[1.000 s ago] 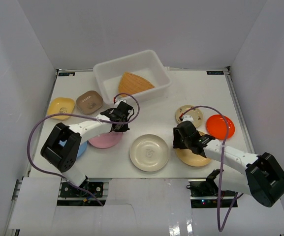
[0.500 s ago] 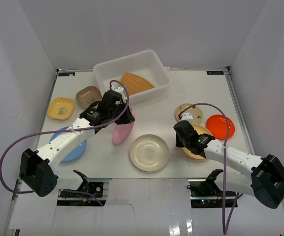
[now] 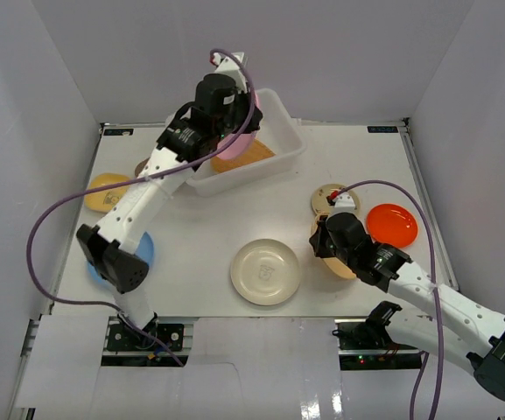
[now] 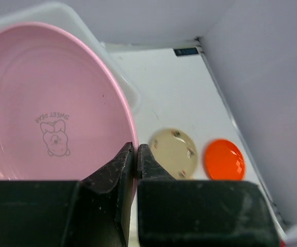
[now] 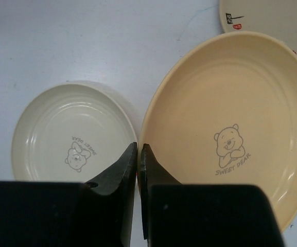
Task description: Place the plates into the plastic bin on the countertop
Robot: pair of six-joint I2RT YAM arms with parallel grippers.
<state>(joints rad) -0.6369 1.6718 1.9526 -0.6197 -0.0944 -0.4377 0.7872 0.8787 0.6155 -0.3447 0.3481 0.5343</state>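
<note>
Fingers on left (image 4: 121,167) clamped on pink plate (image 4: 50,103) rim, directly over bin (image 3: 289,131).
Right fingers (image 5: 121,172) clamped on tan plate (image 5: 225,128), well apart from bin.

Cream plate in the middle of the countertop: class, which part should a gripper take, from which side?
The cream plate lies flat, face up, clear on its near side; so probably pinch its thin raised rim there from above, one finger inside, one outside.

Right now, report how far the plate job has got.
Done: wicker plate lies in the bin. In hand: left gripper holds the pink plate over the bin; right gripper is shut on the tan plate's rim. Left on the countertop: cream, beige, orange, yellow, blue, brown plates.
</note>
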